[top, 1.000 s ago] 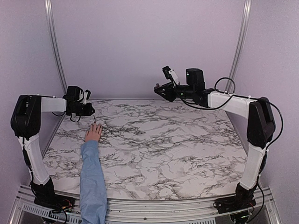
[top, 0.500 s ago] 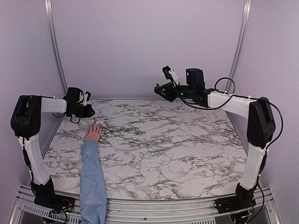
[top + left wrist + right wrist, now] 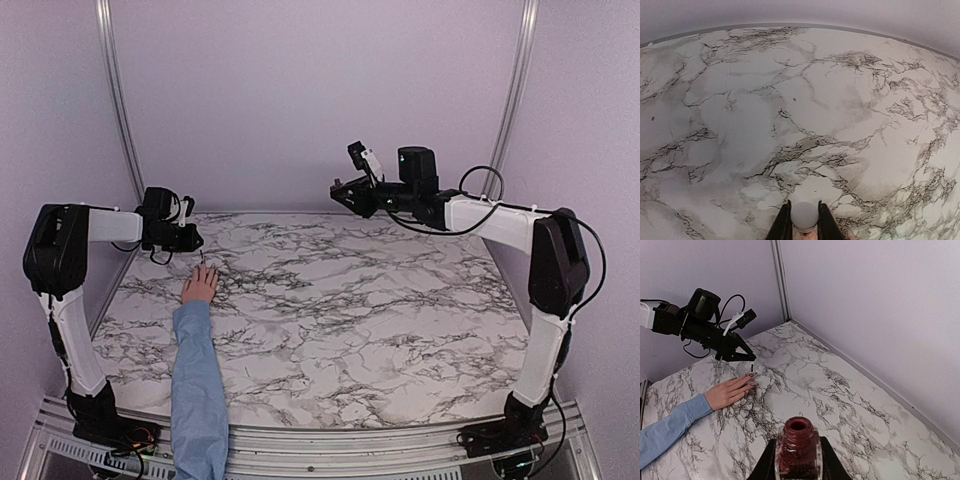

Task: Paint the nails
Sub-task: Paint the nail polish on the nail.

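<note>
A light-skinned hand [image 3: 200, 285] in a light blue sleeve [image 3: 197, 380] lies flat on the marble table at the left. Its nails [image 3: 753, 375] look dark at the fingertips. My left gripper [image 3: 197, 240] hovers just beyond those fingertips, shut on a white brush cap [image 3: 804, 215]. A thin dark brush [image 3: 752, 368] hangs from the cap, just above the nails. My right gripper [image 3: 799, 456] is raised near the back wall, shut on an uncapped bottle of dark red polish [image 3: 799, 447].
The marble tabletop [image 3: 360, 300] is walled in by lilac panels at the back and sides, with a metal post [image 3: 115, 100] at the left corner and another [image 3: 518, 90] at the right. The sleeved arm runs to the front edge.
</note>
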You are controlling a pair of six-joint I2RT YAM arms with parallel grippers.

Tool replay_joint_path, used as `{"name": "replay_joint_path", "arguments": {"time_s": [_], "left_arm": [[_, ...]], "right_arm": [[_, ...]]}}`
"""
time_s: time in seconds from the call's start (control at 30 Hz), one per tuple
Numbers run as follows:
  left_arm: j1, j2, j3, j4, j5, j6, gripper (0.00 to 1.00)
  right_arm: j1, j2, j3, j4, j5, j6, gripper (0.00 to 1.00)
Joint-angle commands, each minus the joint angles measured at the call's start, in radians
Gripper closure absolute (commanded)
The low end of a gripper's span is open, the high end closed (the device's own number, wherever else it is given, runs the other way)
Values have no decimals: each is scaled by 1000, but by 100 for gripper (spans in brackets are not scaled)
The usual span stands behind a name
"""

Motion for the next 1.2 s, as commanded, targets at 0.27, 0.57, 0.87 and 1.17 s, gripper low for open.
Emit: {"name": "replay_joint_path", "arguments": {"time_s": [0.27,0.57,0.87,1.17], "left_arm": [[-7,17,3,-12,2,4,100],[-7,29,9,-12,-2,3,100],[-7,33,8,-11,-16,4,100],[-7,37,9,-13,-23,6,100]], "right_arm": [[-8,-15,21,27,-6,11,100],[-8,-13,21,26,-6,11,100],[-8,-14,20,25,-6,12,100],[-8,-14,21,25,-4,12,100]]}}
